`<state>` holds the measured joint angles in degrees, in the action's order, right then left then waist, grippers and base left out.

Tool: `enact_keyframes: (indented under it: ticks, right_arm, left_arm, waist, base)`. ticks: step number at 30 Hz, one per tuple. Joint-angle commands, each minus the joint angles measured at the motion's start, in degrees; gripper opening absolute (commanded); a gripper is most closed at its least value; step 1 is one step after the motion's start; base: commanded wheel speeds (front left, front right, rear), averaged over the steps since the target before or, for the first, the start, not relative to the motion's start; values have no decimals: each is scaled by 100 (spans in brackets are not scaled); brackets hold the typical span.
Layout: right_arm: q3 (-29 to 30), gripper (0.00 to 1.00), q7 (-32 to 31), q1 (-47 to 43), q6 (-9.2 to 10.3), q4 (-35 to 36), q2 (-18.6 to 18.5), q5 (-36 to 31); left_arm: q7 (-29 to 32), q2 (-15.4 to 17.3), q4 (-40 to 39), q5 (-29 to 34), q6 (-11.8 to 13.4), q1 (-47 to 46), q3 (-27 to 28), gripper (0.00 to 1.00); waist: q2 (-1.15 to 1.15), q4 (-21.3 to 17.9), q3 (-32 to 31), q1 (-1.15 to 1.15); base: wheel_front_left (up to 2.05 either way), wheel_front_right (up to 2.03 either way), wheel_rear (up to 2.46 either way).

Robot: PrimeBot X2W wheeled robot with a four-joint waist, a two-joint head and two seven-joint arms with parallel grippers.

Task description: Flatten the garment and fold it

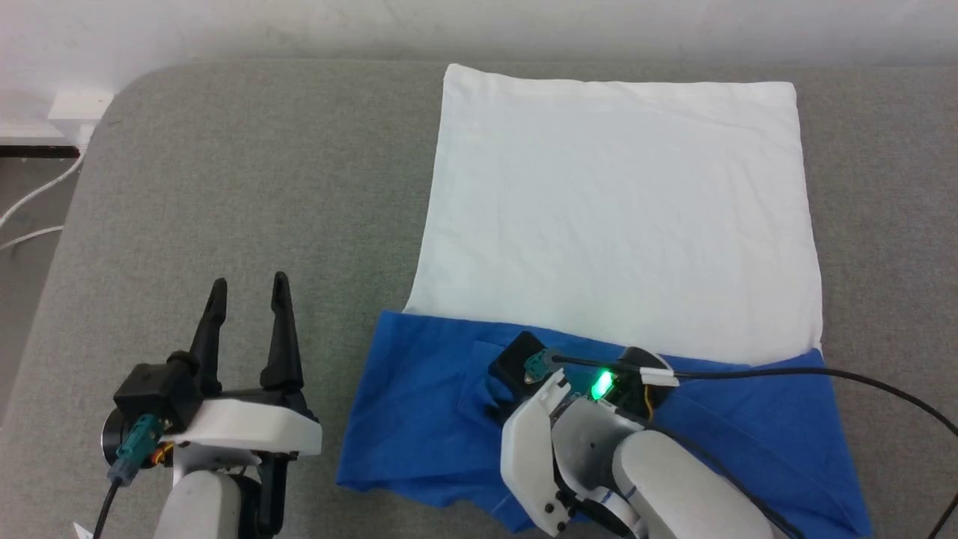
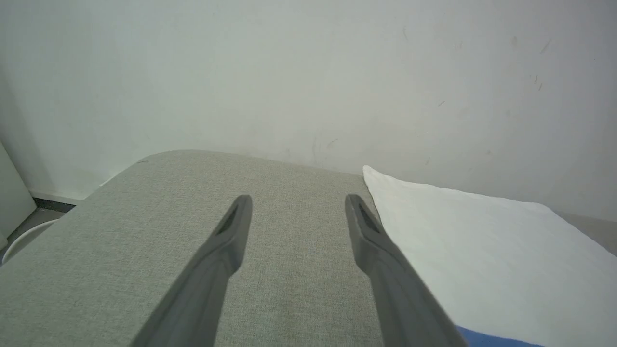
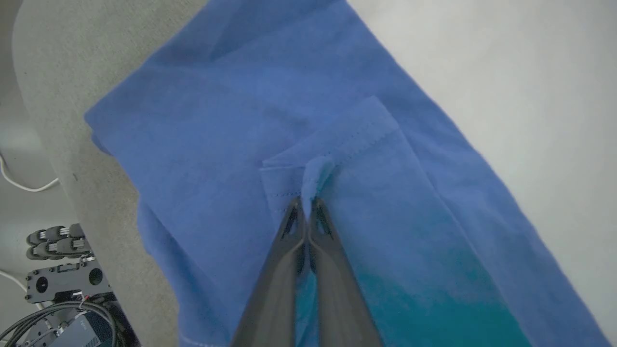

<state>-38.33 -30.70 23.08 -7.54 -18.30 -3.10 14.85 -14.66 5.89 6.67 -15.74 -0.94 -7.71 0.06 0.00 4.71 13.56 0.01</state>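
Grey fabric surface [image 1: 224,187] under garment [image 1: 614,209] meets white wall [image 1: 299,22].

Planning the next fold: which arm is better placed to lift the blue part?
Right. The right gripper has its fingers shut on a blue pinch of the garment; the left gripper stands open over grey cushion, beside it.

Grey fabric table [image 1: 224,187] — white wall [image 2: 289,72].
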Motion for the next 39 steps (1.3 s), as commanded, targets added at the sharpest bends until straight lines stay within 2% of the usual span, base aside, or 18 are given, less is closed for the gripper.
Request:
enact_keyframes:
  ticks: [1, 4, 8, 11, 16, 20, 23, 29, 30, 31, 35, 39]
  right_arm:
    - [-66, 100, 10, 80, 5, -3, 19, 111]
    - [-43, 100, 181, 77, 5, 197, 19, 399]
    - [320, 100, 680, -111, 5, 892, -20, 710]
    - [926, 100, 1249, -363, 5, 1622, -68, 747]
    - [2347, 100, 2022, -1001, 5, 2596, -36, 457]
    - [3193, 100, 2559, -1343, 5, 2922, -7, 119]
    - [3555, 100, 2834, -1474, 5, 2905, 5, -71]
    - [3789, 100, 3154, -1409, 5, 2739, 19, -54]
    - [3772, 100, 3197, -1370, 5, 2709, 20, -8]
    - [3772, 100, 3197, -1370, 5, 2709, 20, -8]
    - [3640, 100, 3362, -1202, 5, 2625, 21, 194]
    - [3477, 100, 3489, -997, 5, 2517, 21, 297]
  left_arm:
    - [-25, -14, 40, -42, -36, -84, -2, 100]
    - [-29, -9, 127, -41, -76, -79, 5, 100]
    - [-31, 62, 193, -29, -154, -80, 12, 100]
    - [-30, 182, 225, -2, -226, -114, -7, 100]
    - [172, 500, 207, 96, -369, -450, -141, 100]
    - [556, 860, 241, 171, -490, -1032, -300, 100]
    - [939, 1110, 316, 132, -565, -1606, -442, 100]
    - [2016, 1557, 527, -114, -634, -2897, -747, 100]
    - [2268, 1675, 599, -129, -640, -3110, -829, 100]
    - [2268, 1675, 599, -129, -640, -3110, -829, 100]
    - [3144, 1957, 852, -435, -650, -3926, -1024, 100]
    - [3965, 2071, 1113, -723, -647, -4656, -995, 100]
  waist:
    - [0, -24, -26, -1]
    - [0, -88, -116, -1]
    - [0, -214, -257, -1]
    - [0, -359, -322, -1]
    - [0, -658, -242, -1]
    - [0, -937, 23, -1]
    - [0, -1161, 310, -1]
    - [0, -1580, 1001, -1]
    - [0, -1656, 1114, -1]
    - [0, -1656, 1114, -1]
    - [0, -1935, 1535, -1]
    - [0, -2174, 1926, -1]
  base:
    - [0, 0, 0]
    - [0, 0, 0]
    - [0, 0, 0]
    - [0, 0, 0]
    - [0, 0, 0]
    - [0, 0, 0]
    - [0, 0, 0]
    - [0, 0, 0]
    - [0, 0, 0]
    - [0, 0, 0]
    - [0, 0, 0]
    - [0, 0, 0]
